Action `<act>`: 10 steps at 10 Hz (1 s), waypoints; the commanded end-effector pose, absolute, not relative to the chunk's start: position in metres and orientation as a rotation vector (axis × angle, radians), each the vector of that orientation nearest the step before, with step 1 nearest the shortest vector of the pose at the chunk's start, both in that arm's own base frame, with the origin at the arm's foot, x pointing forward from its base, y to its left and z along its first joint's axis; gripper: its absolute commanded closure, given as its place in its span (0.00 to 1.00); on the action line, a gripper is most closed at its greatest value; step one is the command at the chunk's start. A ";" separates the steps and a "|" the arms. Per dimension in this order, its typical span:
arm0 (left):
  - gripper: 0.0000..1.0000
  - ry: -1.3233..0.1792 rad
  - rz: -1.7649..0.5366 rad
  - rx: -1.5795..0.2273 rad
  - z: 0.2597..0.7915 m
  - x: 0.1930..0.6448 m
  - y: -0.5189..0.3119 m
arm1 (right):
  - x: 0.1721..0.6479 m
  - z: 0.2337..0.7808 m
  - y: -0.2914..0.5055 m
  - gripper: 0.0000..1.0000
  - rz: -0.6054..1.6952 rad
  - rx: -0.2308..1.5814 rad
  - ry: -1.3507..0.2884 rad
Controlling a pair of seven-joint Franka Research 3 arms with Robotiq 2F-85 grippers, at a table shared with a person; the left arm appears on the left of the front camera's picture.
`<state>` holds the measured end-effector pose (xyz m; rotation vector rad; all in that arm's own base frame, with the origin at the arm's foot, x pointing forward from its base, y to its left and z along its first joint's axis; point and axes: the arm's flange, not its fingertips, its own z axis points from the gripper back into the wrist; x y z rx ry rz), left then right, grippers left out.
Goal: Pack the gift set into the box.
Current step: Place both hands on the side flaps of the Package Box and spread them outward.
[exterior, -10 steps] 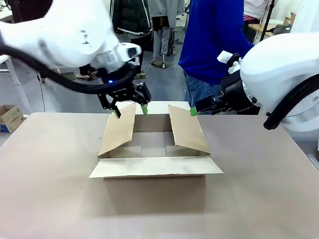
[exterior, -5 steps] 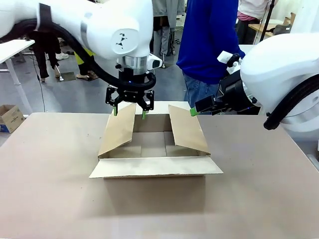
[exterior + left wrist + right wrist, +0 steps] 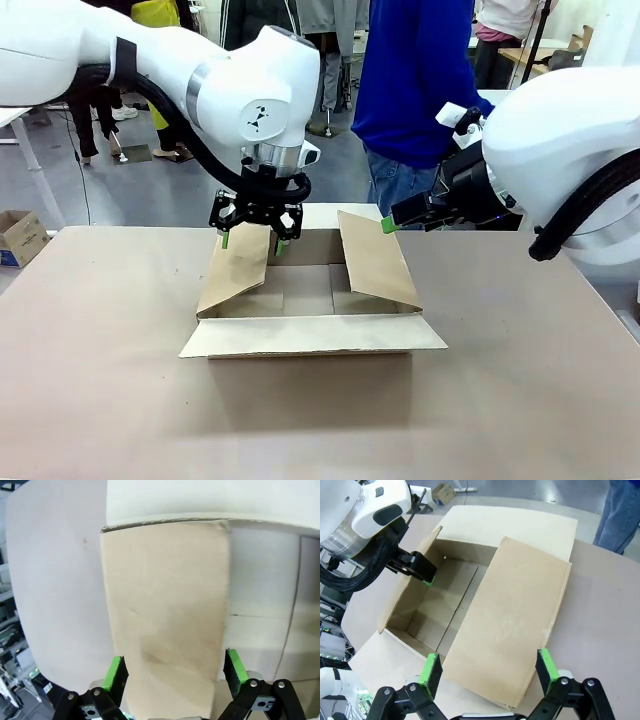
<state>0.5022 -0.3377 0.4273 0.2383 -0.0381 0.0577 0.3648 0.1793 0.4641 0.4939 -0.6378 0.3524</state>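
The brown cardboard box (image 3: 310,335) stands open in the middle of the table, its near and far flaps folded out flat and its two side flaps raised. Its inside shows bare cardboard. My left gripper (image 3: 252,235) is open, its green pads straddling the top edge of the left side flap (image 3: 165,605) from either side. My right gripper (image 3: 388,225) hovers open just above the top edge of the right side flap (image 3: 520,600), which lies between its fingers (image 3: 545,667) in the right wrist view. The left gripper (image 3: 417,567) also shows there, at the box's left side flap. The gift set is out of view.
A person in a blue top (image 3: 420,80) stands at the table's far side, behind the box. The tan tabletop (image 3: 100,400) runs bare around the box. A small carton (image 3: 20,235) sits on the floor at far left.
My left arm swung in over the box, turned its gripper and lowered it onto the left side flap's top edge. The right arm and the box have not moved.
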 end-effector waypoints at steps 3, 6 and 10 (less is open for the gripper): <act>0.00 -0.079 0.084 0.240 0.442 0.487 -0.304 | 0.366 0.468 0.176 0.00 0.370 0.491 -0.634; 0.00 -0.134 0.113 0.203 0.461 0.478 -0.274 | 0.366 0.468 0.176 0.00 0.370 0.491 -0.634; 0.00 -0.101 0.096 0.002 0.473 0.472 -0.207 | 0.366 0.468 0.176 0.00 0.370 0.491 -0.634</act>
